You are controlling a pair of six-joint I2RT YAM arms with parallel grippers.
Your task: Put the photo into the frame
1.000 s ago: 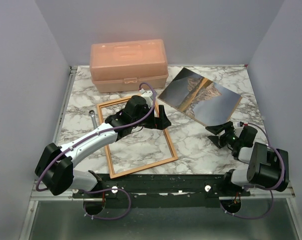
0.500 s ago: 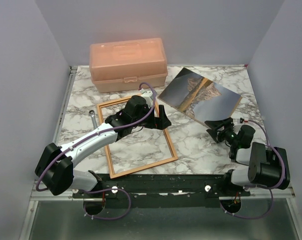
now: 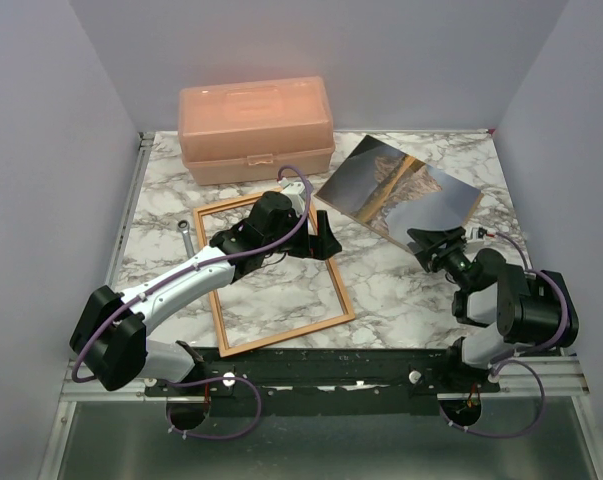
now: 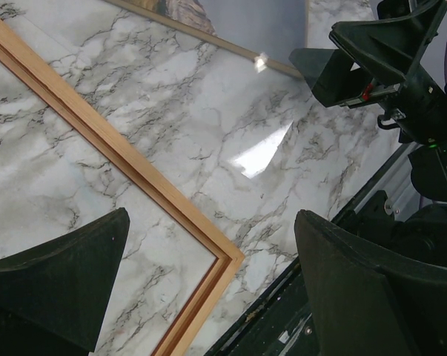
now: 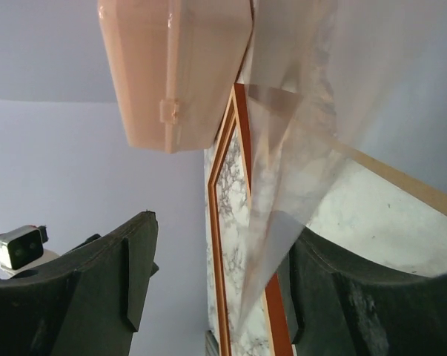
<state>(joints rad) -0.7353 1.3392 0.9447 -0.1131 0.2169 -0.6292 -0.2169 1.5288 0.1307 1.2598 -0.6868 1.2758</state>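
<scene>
The photo (image 3: 399, 190) lies face up at the back right of the marble table (image 3: 381, 290). The wooden frame (image 3: 271, 275) lies flat in the middle left. My left gripper (image 3: 321, 238) hovers open and empty over the frame's right rail; the left wrist view shows the frame's near right corner (image 4: 208, 245) between my fingers (image 4: 53, 282). My right gripper (image 3: 436, 243) is open at the photo's near corner. In the right wrist view the raised corner (image 5: 297, 185) of a clear plastic film lies between the open jaws, with the frame (image 5: 227, 222) beyond.
A peach plastic box (image 3: 256, 128) stands at the back left, also in the right wrist view (image 5: 171, 67). A small metal tool (image 3: 184, 232) lies left of the frame. The black base rail (image 3: 381, 365) runs along the near edge.
My right gripper has moved up and forward, to the photo's near corner. The left arm, frame and photo have not moved.
</scene>
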